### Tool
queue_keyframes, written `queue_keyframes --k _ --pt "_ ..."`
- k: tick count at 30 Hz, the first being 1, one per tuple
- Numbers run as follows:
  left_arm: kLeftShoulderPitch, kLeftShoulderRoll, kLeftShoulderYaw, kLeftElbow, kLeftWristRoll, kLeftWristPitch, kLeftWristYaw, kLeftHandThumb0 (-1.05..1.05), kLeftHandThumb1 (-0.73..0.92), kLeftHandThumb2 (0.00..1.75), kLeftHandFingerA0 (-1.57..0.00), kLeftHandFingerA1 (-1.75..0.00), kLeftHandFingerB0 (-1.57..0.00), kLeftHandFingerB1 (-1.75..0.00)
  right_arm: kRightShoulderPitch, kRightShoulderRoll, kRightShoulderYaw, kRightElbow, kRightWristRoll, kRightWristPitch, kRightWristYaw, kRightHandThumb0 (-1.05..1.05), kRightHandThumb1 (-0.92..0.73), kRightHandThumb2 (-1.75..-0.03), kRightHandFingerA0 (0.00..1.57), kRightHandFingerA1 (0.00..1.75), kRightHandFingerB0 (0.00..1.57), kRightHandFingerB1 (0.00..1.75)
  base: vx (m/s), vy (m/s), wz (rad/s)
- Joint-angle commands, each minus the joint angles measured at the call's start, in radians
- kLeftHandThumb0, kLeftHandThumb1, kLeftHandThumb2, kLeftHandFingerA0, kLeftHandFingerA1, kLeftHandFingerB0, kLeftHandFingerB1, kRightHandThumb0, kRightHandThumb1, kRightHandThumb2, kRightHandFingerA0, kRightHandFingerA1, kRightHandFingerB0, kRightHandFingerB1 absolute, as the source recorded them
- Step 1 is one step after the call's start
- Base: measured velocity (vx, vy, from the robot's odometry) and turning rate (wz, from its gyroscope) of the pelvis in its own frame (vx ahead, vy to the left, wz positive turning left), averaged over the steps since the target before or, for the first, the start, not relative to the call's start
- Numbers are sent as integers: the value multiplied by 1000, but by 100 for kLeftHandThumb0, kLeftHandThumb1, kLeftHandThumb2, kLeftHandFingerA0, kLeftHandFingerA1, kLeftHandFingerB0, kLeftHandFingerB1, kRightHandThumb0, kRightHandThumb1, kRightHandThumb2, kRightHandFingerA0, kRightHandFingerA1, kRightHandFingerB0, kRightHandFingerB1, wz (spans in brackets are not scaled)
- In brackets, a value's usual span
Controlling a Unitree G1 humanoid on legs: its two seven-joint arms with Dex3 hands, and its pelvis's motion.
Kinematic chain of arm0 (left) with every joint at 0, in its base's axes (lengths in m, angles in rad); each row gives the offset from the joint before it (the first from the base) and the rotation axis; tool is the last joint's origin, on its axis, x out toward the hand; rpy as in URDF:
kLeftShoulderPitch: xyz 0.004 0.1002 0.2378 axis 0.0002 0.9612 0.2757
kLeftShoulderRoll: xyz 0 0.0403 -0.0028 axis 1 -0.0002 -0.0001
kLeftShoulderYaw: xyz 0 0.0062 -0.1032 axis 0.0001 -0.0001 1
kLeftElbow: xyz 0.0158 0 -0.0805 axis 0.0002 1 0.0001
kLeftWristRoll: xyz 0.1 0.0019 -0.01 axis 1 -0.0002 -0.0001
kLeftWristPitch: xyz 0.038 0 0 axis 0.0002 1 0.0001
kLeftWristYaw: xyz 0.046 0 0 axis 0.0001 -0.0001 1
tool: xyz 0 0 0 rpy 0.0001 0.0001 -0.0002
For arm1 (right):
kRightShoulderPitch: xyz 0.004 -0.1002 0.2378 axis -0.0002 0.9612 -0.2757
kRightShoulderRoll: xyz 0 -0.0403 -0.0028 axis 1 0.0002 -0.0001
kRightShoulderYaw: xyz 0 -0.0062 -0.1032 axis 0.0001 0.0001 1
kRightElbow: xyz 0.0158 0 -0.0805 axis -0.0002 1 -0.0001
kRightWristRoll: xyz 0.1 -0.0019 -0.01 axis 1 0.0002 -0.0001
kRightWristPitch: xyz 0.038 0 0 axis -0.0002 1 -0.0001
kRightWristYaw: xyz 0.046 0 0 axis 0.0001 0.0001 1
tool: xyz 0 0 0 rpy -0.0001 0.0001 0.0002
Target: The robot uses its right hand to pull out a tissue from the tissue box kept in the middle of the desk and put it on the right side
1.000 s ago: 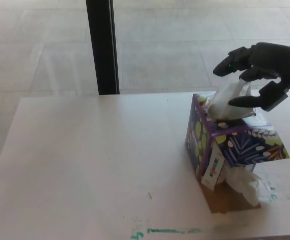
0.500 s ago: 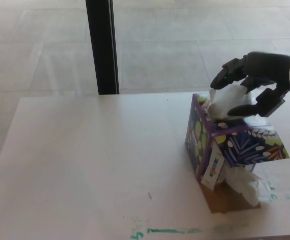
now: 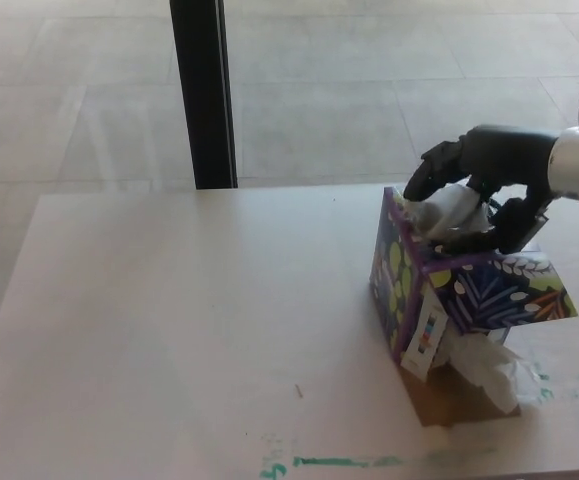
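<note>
Black post (image 3: 203, 93) stood behind desk (image 3: 169, 330), well left of tissue box (image 3: 459, 290). Box sat tilted w/ crumpled tissue (image 3: 489, 365) under its front. Right hand (image 3: 484, 175) clenched on tissue (image 3: 449, 212) at box top; tissue's base hidden by fingers (image 3: 427, 170).

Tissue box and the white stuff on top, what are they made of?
The tissue box looks like thin printed cardboard: flat folded sides, matte leaf pattern. The tissue looks like soft thin paper, white and crumpled, held in the right hand.
</note>
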Motion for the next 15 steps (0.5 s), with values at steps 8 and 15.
queue_keyframes --k 8,15 --pt "1 12 8 4 -11 -9 0 -80 92 71 -52 -49 -49 -45 -1 -65 138 8 -319 -164 -216 -32 -62 -59 50 115 46 39 0 0 0" --pt "4 5 25 14 -22 -12 14 -73 92 69 -56 -49 -52 -47 -14 -119 206 20 -439 -244 -344 -35 -70 -63 70 133 66 54 0 0 0"
